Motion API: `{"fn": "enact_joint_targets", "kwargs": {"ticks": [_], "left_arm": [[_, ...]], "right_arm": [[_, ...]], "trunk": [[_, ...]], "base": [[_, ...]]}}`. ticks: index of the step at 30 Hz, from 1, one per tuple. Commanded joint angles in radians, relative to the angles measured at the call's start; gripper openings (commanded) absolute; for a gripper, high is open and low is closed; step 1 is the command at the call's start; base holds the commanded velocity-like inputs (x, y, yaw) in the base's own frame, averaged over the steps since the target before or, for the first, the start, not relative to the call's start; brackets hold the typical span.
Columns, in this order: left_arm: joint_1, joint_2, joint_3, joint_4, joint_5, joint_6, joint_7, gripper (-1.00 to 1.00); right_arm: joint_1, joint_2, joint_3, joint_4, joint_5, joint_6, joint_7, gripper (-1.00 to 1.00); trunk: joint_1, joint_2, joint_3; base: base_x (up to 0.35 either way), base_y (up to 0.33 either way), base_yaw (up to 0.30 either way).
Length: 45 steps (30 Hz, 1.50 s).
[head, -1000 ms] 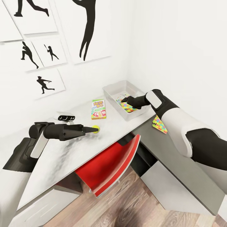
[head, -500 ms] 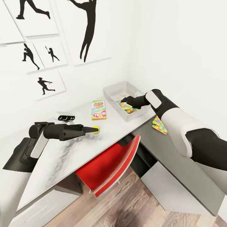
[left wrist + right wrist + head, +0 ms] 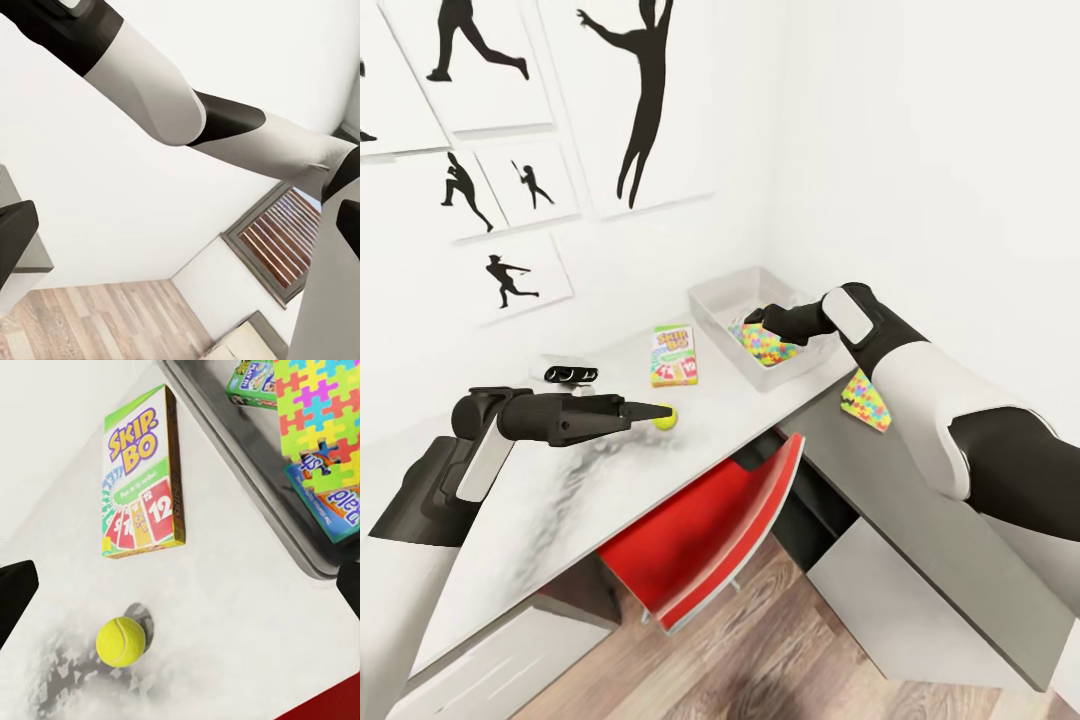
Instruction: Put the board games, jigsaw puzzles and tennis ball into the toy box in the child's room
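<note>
A red chair (image 3: 710,535) is sitting tucked under the pale grey table (image 3: 560,500), nearest the camera. Above the tabletop, the left gripper (image 3: 650,410) is hanging with its fingers spread wide apart, nothing between them, its tip just beside the tennis ball (image 3: 665,419), which is resting on the table; whether they are touching cannot be told. Off to the side, a jigsaw puzzle (image 3: 867,400) is lying tilted on the lower grey top by the right forearm. Further back, the Skip-Bo board game (image 3: 674,354) is lying flat between the ball and the toy box (image 3: 710,300). Behind the left gripper a small black object (image 3: 570,374) is resting on the table. The right gripper (image 3: 758,320) is reaching over the toy box, above a second jigsaw puzzle (image 3: 765,345) lying inside; its fingers are showing spread apart and holding nothing in the right wrist view. That view is also showing two more board games (image 3: 259,379) in the box under the puzzle. Silhouette posters (image 3: 640,100) are hanging on the far wall.
</note>
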Motion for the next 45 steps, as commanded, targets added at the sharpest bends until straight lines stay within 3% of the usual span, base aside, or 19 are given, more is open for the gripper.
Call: {"fn": "enact_joint_targets", "kwargs": {"ticks": [1, 16, 28, 45], "left_arm": [[-0.001, 0.001, -0.002, 0.002, 0.001, 0.010, -0.002, 1.00], [0.001, 0.008, -0.009, 0.082, -0.001, 0.007, 0.032, 1.00], [0.010, 0.021, -0.011, 0.236, -0.020, 0.003, 0.109, 1.00], [0.040, 0.013, -0.018, 0.262, -0.041, -0.004, 0.156, 1.00]], "right_arm": [[-0.001, -0.002, 0.005, 0.000, 0.000, 0.002, 0.001, 1.00], [-0.001, -0.014, 0.005, -0.005, 0.000, 0.008, 0.004, 1.00], [0.002, -0.017, 0.003, -0.026, -0.003, 0.015, 0.004, 1.00], [0.015, -0.021, 0.000, -0.027, -0.006, 0.055, 0.005, 1.00]], "trunk": [[0.001, -0.002, 0.000], [0.001, -0.002, 0.025], [0.001, -0.002, 0.042], [0.001, -0.002, 0.065]], "base": [[0.000, 0.000, 0.022], [0.000, 0.000, 0.084], [0.000, 0.000, 0.184], [0.000, 0.000, 0.146]]}}
